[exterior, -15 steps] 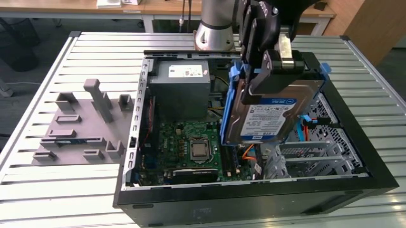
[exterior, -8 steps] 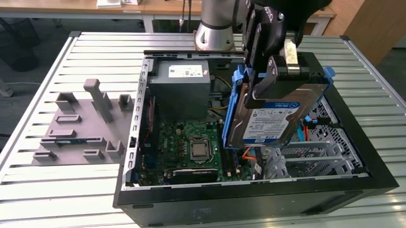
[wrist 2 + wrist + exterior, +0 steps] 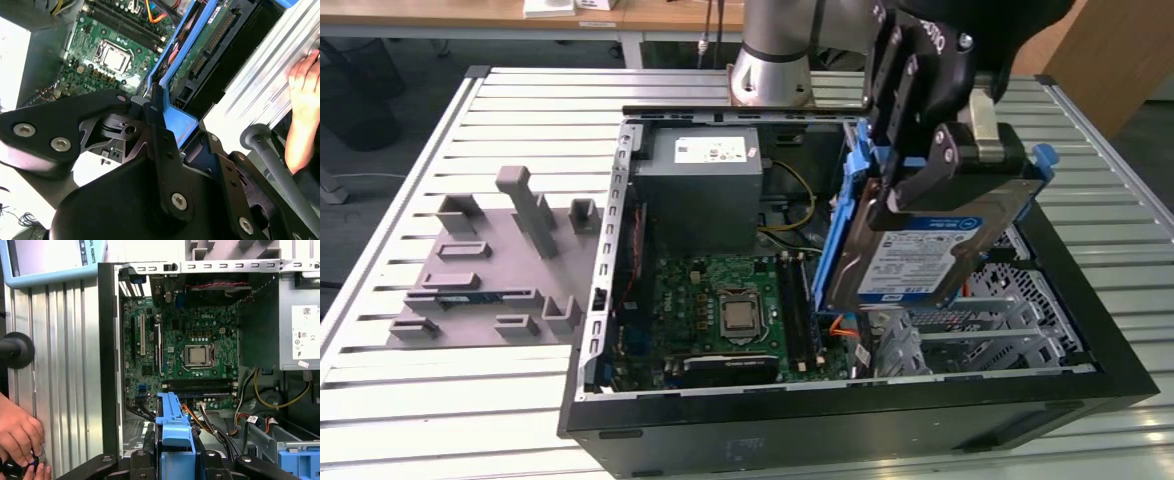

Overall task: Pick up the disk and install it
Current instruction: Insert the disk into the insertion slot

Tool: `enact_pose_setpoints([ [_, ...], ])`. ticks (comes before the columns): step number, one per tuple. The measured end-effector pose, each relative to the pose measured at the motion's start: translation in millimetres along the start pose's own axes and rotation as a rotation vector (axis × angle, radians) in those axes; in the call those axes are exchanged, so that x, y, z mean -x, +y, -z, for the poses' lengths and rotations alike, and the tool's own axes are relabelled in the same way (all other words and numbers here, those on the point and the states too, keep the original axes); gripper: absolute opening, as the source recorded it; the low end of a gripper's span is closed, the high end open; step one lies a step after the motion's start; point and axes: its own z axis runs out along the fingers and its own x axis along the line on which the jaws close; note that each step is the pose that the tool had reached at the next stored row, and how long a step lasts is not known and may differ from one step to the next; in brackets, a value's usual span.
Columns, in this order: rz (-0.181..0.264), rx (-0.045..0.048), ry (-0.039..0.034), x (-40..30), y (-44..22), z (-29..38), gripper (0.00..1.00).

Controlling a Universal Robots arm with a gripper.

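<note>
**A:** Silver, flat and rectangular, with a white-and-blue label and a blue plastic carrier frame along its edges: where is the disk?

**B:** Off the table. The black metal gripper holds it above the open black computer case, toward the exterior view's right. It stands on edge, slightly tilted, with its label turned to the camera.

**A:** And the fingers?

**B:** Clamped on it, one across the labelled face and the other behind. In the first wrist view the disk sits squeezed between them by its blue frame.

**A:** What lies beneath?

**B:** The perforated bare-metal drive cage is just below the disk's lower edge. I cannot tell whether they touch. Toward the exterior view's left of the cage lies the green motherboard. Past that is the grey power-supply box with a white sticker.

**A:** Anything outside the case?

**B:** The case lies on a slatted aluminium table. A grey plastic fixture plate with upright blocks rests on the slats at the exterior view's left, apart from the case. In both wrist views a person's hand shows at the table, outside the case.
</note>
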Motion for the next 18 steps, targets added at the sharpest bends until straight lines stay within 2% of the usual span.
enact_pose_setpoints([
  [3,0.000,-0.0001,-0.0001,0.4,-9.0,-0.9,0.36],
  [8,0.000,0.0000,0.0001,0.4,-9.7,-1.0,0.36],
  [13,0.000,0.0000,0.0000,-3.4,-11.2,-1.3,0.36],
  [18,0.000,0.0000,0.0001,-4.3,-18.9,-1.9,0.36],
])
